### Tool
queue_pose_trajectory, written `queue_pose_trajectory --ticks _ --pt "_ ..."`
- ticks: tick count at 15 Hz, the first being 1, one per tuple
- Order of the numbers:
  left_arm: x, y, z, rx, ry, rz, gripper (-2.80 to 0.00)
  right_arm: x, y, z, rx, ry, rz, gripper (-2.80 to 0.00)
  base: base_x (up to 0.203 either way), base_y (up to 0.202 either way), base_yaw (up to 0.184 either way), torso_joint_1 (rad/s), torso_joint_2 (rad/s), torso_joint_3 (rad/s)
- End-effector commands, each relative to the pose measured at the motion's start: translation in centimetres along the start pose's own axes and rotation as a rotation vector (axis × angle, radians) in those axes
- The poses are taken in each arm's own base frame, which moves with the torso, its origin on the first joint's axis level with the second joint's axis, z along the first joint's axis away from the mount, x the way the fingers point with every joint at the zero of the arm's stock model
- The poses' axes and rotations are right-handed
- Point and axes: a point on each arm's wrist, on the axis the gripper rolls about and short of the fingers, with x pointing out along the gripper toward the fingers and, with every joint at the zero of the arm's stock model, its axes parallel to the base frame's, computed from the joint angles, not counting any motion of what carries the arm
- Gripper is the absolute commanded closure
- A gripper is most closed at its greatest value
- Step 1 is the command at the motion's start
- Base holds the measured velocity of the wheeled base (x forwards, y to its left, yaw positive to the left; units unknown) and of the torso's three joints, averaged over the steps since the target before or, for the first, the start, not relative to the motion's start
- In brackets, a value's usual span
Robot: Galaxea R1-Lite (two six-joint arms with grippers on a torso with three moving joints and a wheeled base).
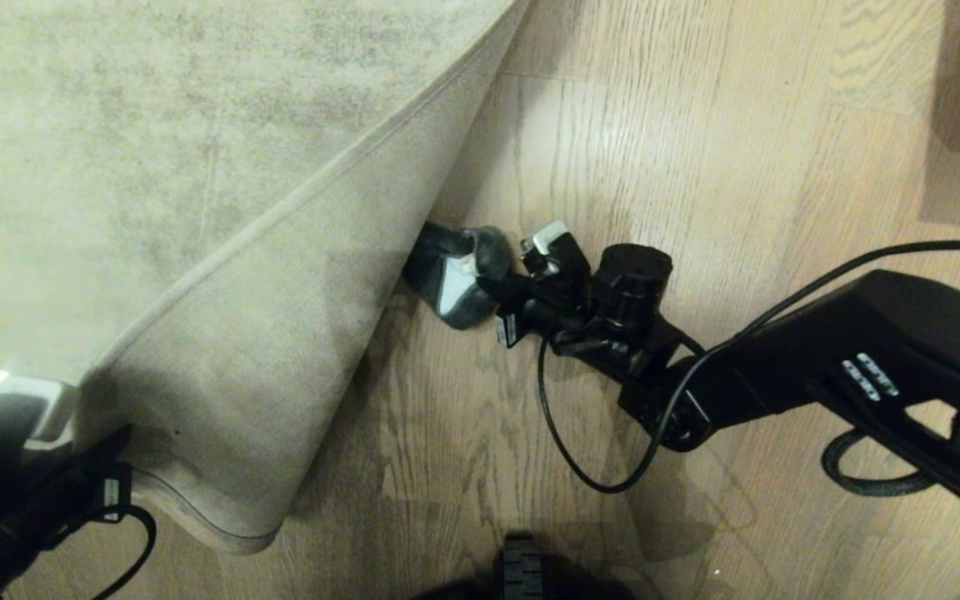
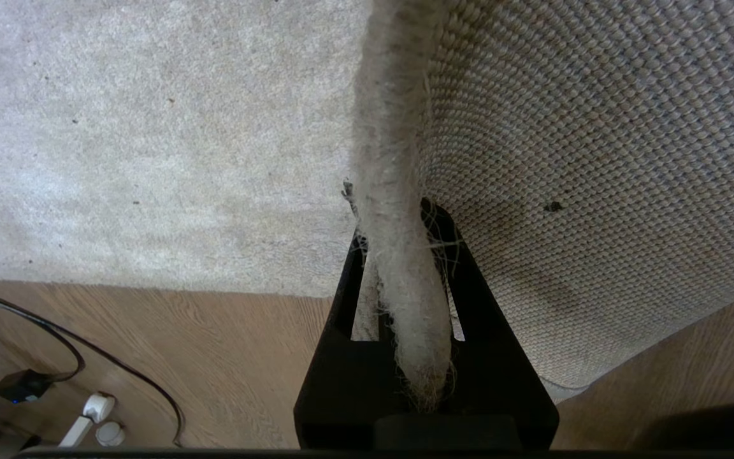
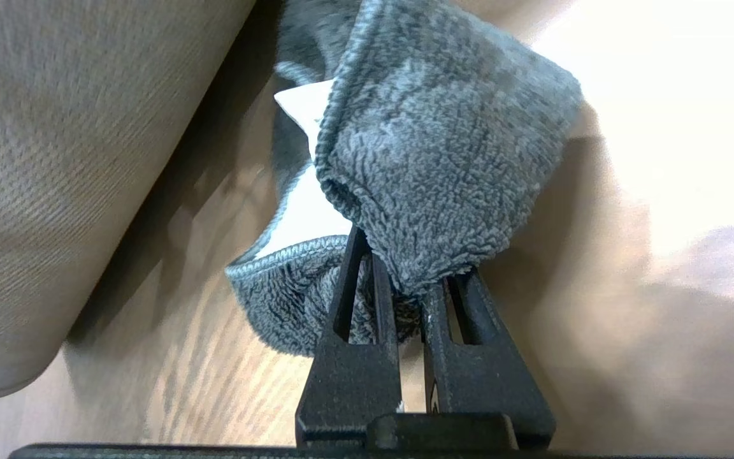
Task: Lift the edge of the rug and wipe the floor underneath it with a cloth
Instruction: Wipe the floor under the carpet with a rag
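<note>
Clamped between the black fingers of the left gripper (image 2: 405, 255): the thin-hemmed, pale grey-beige rug edge (image 2: 399, 191), lifted and folded back, woven backing showing. Just beside that raised fold, pressed onto the light-brown wooden plank floor (image 1: 697, 150): the small dark grey-green fleecy cloth (image 1: 459, 275), pinched tight in the right gripper (image 3: 411, 274), partly under the fold's shadow.

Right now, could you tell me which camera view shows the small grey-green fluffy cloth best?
The right wrist view: the small grey-green fluffy cloth fills it, pinched by the right gripper. The head view shows it small beside the lifted rug; the left wrist view misses it.
</note>
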Motion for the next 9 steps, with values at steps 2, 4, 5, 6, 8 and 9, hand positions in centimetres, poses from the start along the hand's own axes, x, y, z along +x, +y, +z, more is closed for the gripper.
queue_pose_trajectory --ticks 2,4,5,6,8,9 --pt "0.0 0.0 0.1 0.002 -0.01 0.005 0.0 -2.3 -0.2 2.1 -0.019 0.001 -0.002 0.0 0.0 0.0 0.0 0.0 0.0 0.0" --pt "-0.1 0.0 0.1 0.003 -0.01 0.007 0.0 -3.8 0.9 2.1 -0.019 0.034 0.026 0.0 0.0 0.0 0.0 0.0 0.0 0.0" --pt "-0.1 0.0 0.1 0.005 -0.01 0.007 0.0 -4.5 2.1 2.1 -0.013 0.053 0.056 0.0 0.0 0.0 0.0 0.0 0.0 0.0" --pt "-0.1 0.0 0.1 0.005 -0.01 0.007 0.0 -5.2 3.6 2.0 -0.006 0.073 0.096 0.0 0.0 0.0 0.0 0.0 0.0 0.0" --pt "-0.2 0.0 0.1 0.006 -0.011 0.009 0.0 -6.5 7.1 1.3 0.008 0.115 0.188 0.0 0.0 0.0 0.0 0.0 0.0 0.0" --pt "-0.2 0.0 0.1 0.006 -0.012 0.009 0.0 -6.8 8.7 0.8 0.014 0.129 0.23 0.0 0.0 0.0 0.0 0.0 0.0 0.0"
